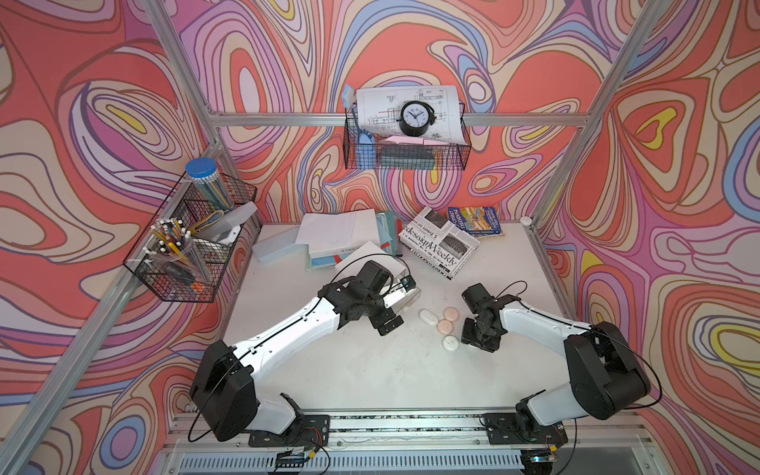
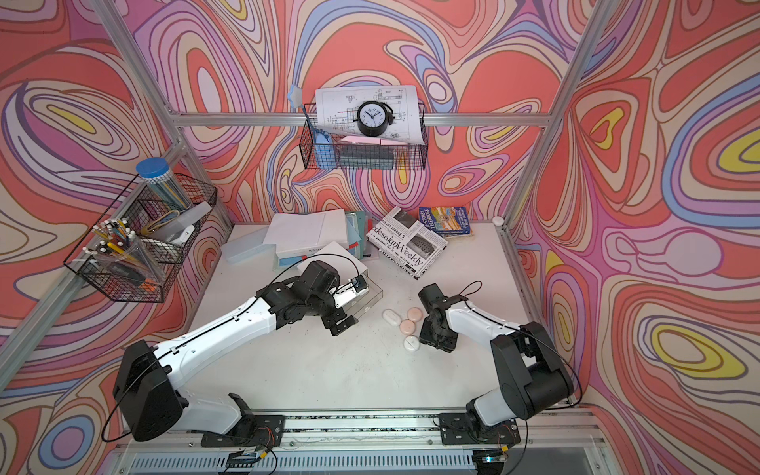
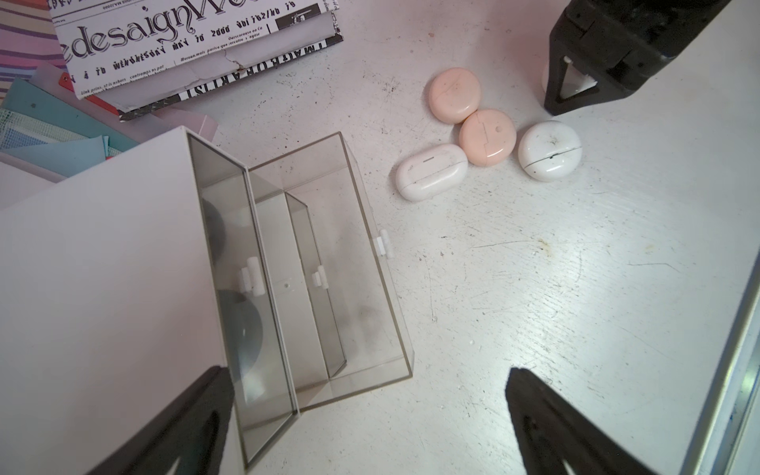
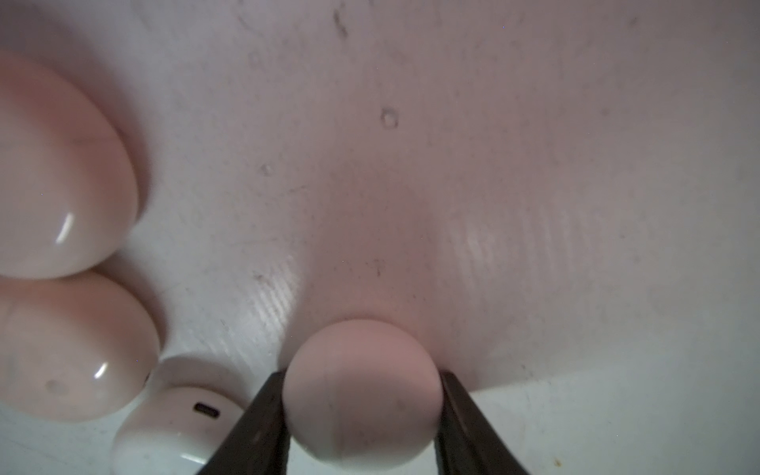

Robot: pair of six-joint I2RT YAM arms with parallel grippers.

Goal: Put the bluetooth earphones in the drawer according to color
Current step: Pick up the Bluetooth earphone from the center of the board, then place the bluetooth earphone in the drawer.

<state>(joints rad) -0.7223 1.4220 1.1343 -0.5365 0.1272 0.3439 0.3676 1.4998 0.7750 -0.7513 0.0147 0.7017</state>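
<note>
I am watching the right gripper (image 4: 362,374) down at the table (image 3: 534,308). Its fingers are pressing against opposite flanks of a small rounded case (image 4: 362,390), so I am reading that as a grip, with the case apparently resting on the surface. The right wrist view is tinting the case rosy, but the sliver showing between the fingers in the left wrist view is looking white, so I am treating it as a white one. The left gripper (image 3: 366,370) is hanging spread wide and empty above the drawer unit (image 3: 103,267). Its clear drawers are standing pulled out in steps, with the outermost drawer (image 3: 366,320) looking bare, and dark shapes that I am taking for black cases (image 3: 240,325) are showing through the least extended one. The carry is turning on direction: the drawer unit is lying across from the right gripper, toward the left arm's side. Four loose cases are sitting in between: a pink case (image 3: 454,94), a second pink case (image 3: 487,137) touching it, an oblong white case (image 3: 432,172) and a round white case (image 3: 549,150). I am judging that the held case needs lifting clear before crossing that cluster. The left gripper is much nearer the drawers, but the right one has the case, which is looking nearly round, with no long axis worth aligning.
</note>
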